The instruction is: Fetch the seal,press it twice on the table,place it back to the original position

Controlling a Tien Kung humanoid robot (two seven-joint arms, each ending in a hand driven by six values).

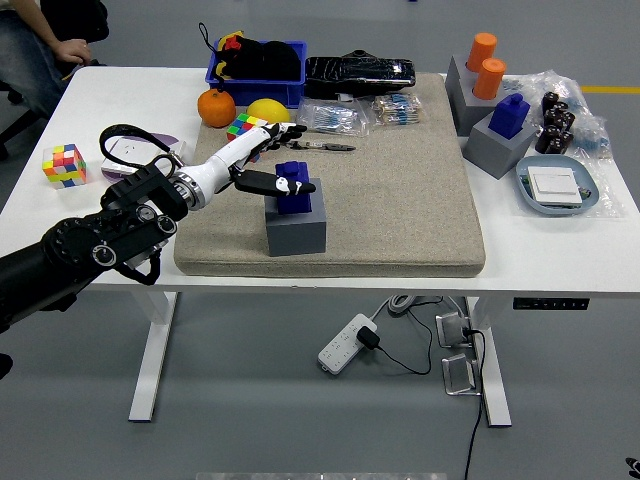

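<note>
My left hand reaches in over the beige mat to the blue seal, which sits on top of its grey block near the mat's front-left part. My black thumb lies across the seal's front and my white fingers stretch out behind it — whether they truly clamp it I cannot tell. A second blue seal stands on another grey block at the table's right.

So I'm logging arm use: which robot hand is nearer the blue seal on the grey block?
Left. The left hand is at the blue seal on the grey block; the right hand is barely in view at the bottom right corner.
</note>
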